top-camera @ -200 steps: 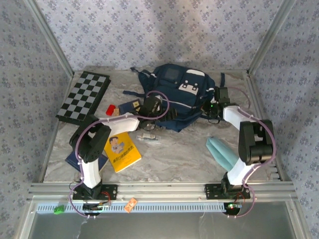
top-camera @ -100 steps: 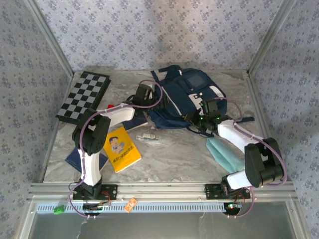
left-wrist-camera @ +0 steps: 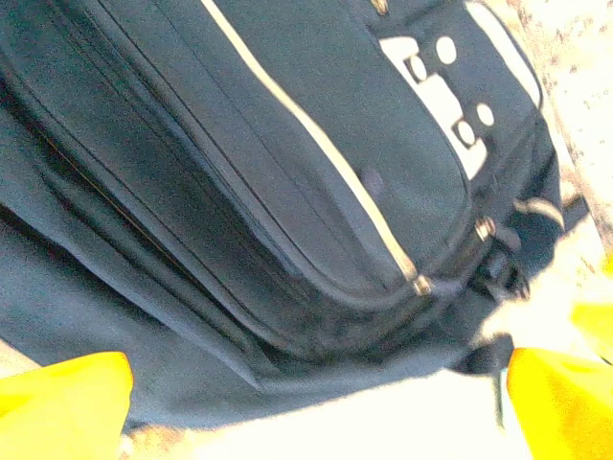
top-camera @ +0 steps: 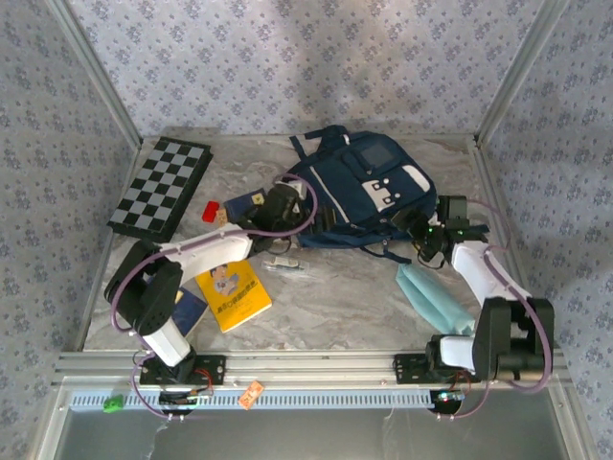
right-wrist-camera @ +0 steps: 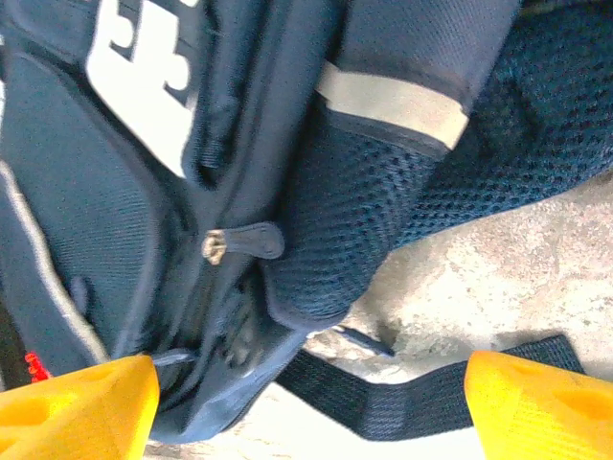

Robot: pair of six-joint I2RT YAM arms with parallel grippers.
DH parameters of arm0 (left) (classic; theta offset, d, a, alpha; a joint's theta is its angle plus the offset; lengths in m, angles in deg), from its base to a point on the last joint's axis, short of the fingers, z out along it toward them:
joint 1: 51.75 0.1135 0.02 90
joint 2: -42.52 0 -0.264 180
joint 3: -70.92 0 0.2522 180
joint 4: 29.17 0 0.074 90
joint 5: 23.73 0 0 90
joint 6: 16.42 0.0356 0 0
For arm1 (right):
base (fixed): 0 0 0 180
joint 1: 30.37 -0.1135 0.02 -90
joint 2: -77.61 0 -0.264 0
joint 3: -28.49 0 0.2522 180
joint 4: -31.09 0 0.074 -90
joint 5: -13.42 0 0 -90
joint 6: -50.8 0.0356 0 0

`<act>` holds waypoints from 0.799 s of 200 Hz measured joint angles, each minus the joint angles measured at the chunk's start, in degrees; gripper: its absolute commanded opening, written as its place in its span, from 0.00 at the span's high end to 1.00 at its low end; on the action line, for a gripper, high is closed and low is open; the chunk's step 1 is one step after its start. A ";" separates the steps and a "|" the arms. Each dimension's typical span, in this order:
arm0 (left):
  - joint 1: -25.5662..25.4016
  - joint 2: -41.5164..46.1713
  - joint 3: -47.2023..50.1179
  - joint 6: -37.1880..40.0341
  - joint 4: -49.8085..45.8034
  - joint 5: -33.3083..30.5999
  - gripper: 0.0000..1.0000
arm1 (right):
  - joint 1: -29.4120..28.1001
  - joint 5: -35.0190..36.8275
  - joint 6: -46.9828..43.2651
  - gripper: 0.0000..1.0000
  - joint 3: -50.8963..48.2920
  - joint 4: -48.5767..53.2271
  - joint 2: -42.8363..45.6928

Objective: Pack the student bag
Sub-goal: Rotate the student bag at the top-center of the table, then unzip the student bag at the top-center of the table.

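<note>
The student bag (top-camera: 369,182), a navy backpack with white patches on its front pocket, lies at the back middle of the table, straps trailing. My left gripper (top-camera: 311,216) is at the bag's left lower edge. In the left wrist view it (left-wrist-camera: 316,422) is open, yellow fingertips (left-wrist-camera: 57,402) wide apart below the bag's zipped side (left-wrist-camera: 287,192). My right gripper (top-camera: 417,230) is at the bag's right lower corner. The right wrist view shows it (right-wrist-camera: 306,412) open, with a black strap (right-wrist-camera: 421,398) and the mesh side pocket (right-wrist-camera: 354,230) lying between and ahead of its fingers, unclamped.
A checkered chessboard (top-camera: 161,187) lies at the back left. A yellow book (top-camera: 233,294), a blue notebook (top-camera: 188,311), a red block (top-camera: 211,210) and a small pale item (top-camera: 283,263) sit left of centre. A teal pouch (top-camera: 436,297) lies by the right arm.
The right gripper opened, let go of the bag and drew back to the right. The bag turned and shifted right. The left gripper stayed at the bag's left lower edge.
</note>
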 measured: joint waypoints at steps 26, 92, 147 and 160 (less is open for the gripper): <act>-4.52 -0.33 1.03 -2.75 0.55 -0.90 0.00 | 0.39 -1.73 -0.35 0.20 0.70 -1.70 -6.38; -6.25 -10.27 -1.81 -4.66 4.35 -1.73 0.00 | 0.96 -2.23 -0.11 0.80 4.24 -9.49 -16.06; -3.93 -15.82 -9.92 2.01 4.42 -2.78 0.01 | 0.90 -3.23 2.16 1.00 3.02 -12.41 -12.57; -2.49 -16.92 -11.65 3.67 4.35 -2.58 0.03 | 0.33 -3.21 3.08 1.00 1.86 -13.25 -9.84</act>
